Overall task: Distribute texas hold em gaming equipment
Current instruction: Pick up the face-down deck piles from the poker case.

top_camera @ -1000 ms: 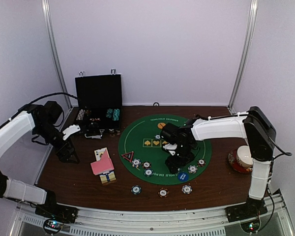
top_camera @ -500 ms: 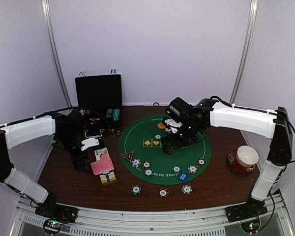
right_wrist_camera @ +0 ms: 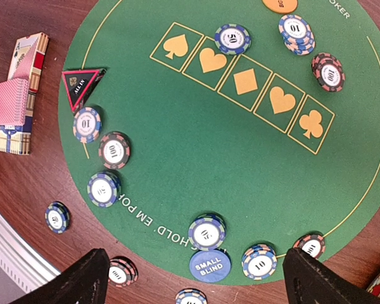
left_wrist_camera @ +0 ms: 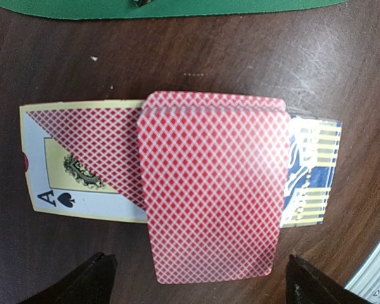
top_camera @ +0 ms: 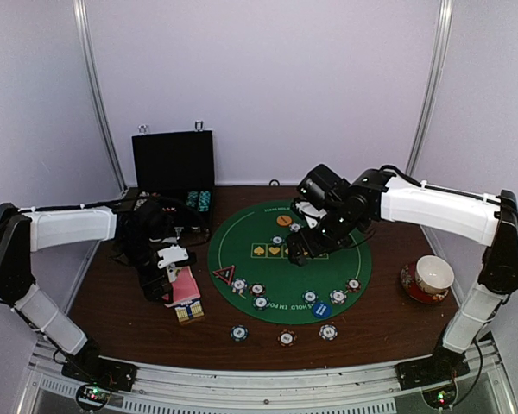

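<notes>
Dark wooden table (top_camera: 112,319) in a pale-walled booth, taken from the near edge outward. Nearest, three striped poker chips (top_camera: 286,338) lying on bare wood just off the green felt mat (right_wrist_camera: 177,126); best left alone for now. Just beyond on the left, pink-backed playing cards (left_wrist_camera: 212,183) stacked crosswise on a card box (left_wrist_camera: 82,171), directly under the left tool (left_wrist_camera: 199,285), spread wide and holding nothing. Judged from that pose: dealing cards as the step in hand. Come straight down with one finger on each side of the stack, keep clear of the box beneath, and pinch only the top card or few rather than the whole pile. Lift slowly, guarding against probable fanning or sliding of a slick stack. Farther in, above the mat, right tool (right_wrist_camera: 202,285) also wide and empty, hanging over the blue small-blind button (right_wrist_camera: 209,265) and more poker chips ringed along the near rim; hold high so as not to scatter them. At the mat's far rim, orange button (right_wrist_camera: 278,4), only partly in the wrist view. Farthest back, black case (top_camera: 173,164) standing open against the wall
</notes>
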Tool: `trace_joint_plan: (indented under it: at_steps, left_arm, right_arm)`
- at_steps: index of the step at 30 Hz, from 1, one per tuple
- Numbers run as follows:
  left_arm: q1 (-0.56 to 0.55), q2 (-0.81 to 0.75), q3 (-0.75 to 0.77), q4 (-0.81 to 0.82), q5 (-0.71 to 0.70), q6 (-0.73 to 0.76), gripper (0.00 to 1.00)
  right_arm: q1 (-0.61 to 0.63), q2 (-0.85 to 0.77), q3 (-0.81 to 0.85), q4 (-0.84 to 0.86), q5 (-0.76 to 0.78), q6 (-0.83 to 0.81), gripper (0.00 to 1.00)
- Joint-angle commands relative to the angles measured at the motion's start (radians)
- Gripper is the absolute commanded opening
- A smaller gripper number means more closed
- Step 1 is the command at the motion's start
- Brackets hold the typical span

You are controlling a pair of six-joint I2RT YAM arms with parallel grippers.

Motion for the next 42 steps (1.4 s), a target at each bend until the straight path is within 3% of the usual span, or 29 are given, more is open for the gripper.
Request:
trace_joint_plan:
  at_steps: [1, 42]
  left_arm:
    - [-0.012, 0.023, -0.01, 0.034, -0.012, -0.021, 0.98]
    - [-0.05, 0.063, -0.045, 0.057, -0.034, -0.005, 0.98]
  right_arm:
    - [-0.006, -0.045, -0.025, 0.006, 0.025, 0.019, 1.0]
    - [-0.006, -0.054, -0.037, -0.01, 0.006, 0.015, 0.99]
